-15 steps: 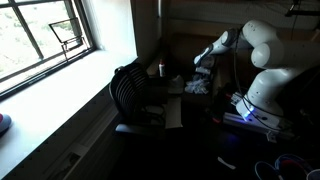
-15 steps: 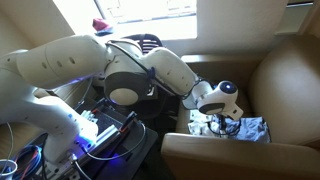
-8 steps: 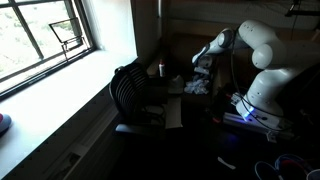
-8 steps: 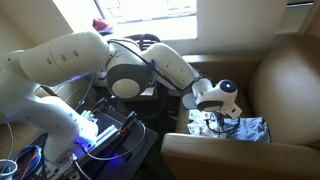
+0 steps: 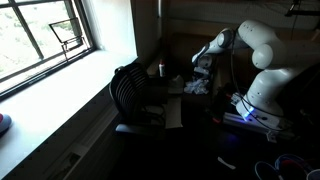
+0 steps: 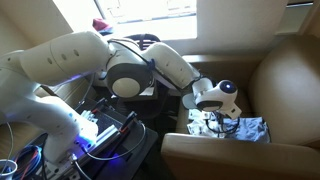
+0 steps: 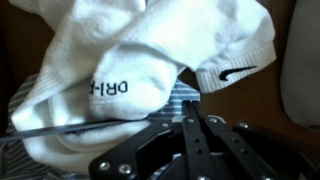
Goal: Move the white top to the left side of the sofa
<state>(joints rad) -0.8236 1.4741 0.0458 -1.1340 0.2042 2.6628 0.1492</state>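
White socks [image 7: 150, 50] cut off at wrist view's upper edge, blurred, gripper [image 7: 192, 120] tips in plain view beside them

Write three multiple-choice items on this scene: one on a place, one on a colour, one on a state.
1. The crumpled white fabric lies: A on the window sill; B on the seat of the brown padded sofa; C on the floor.
2. Its printed logo is: A red; B green; C black.
3. The black metal gripper is: A shut; B wide open; C out of view.
Key: B, an exterior view shows it on the seat; C, the wrist view shows a black swoosh; A, its fingers lie together.
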